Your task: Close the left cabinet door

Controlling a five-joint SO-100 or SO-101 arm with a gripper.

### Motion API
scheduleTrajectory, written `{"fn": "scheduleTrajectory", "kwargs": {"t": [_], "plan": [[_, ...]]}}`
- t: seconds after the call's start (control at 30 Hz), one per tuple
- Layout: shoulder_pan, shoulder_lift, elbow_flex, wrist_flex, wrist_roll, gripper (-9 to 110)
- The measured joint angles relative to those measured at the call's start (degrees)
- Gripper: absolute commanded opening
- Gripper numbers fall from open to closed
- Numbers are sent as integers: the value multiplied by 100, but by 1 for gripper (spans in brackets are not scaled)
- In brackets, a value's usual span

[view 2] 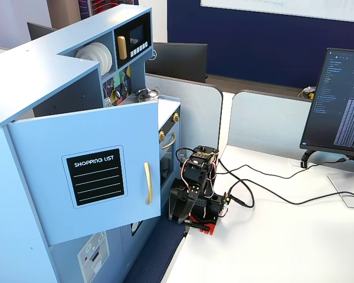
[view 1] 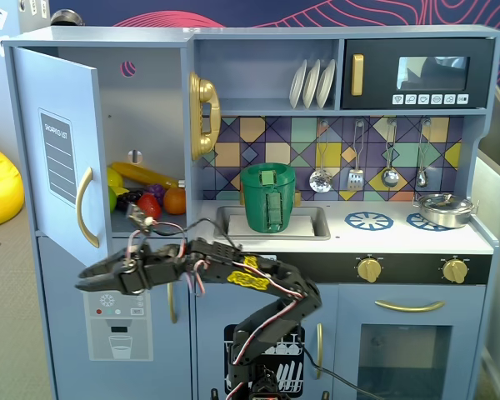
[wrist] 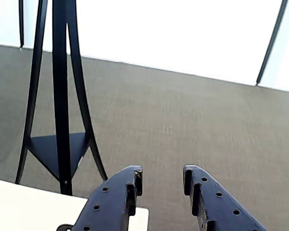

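The left cabinet door (view 1: 62, 150) is light blue and stands swung wide open to the left in a fixed view; its gold handle (view 1: 85, 207) faces outward. In the other fixed view its black SHOPPING LIST panel (view 2: 95, 175) and handle (view 2: 147, 183) face the camera. My gripper (view 1: 82, 278) reaches left, just below and in front of the door's lower corner, not touching it. In the wrist view the gripper (wrist: 162, 175) is open, with only grey carpet between its black fingers (wrist: 115, 197). The gripper shows in the side fixed view, to the right of the door's edge.
Toy fruit (view 1: 150, 196) lies in the open compartment. Below it is a door with a water-dispenser graphic (view 1: 119, 325). A green pot (view 1: 268, 198) sits in the sink. Cables (view 2: 253, 188) and a monitor (view 2: 336, 100) are on the white table. A black stand (wrist: 60, 96) rises from the floor.
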Motion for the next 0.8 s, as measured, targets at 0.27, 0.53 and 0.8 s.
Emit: {"fn": "scheduleTrajectory", "kwargs": {"t": [0.27,0.53,0.8], "plan": [[9,-1011,-1072,-9,-352,0],[589,-1195,-1354,-26,-703,0],[967,-1195,-1406,-18,-791,0]]}}
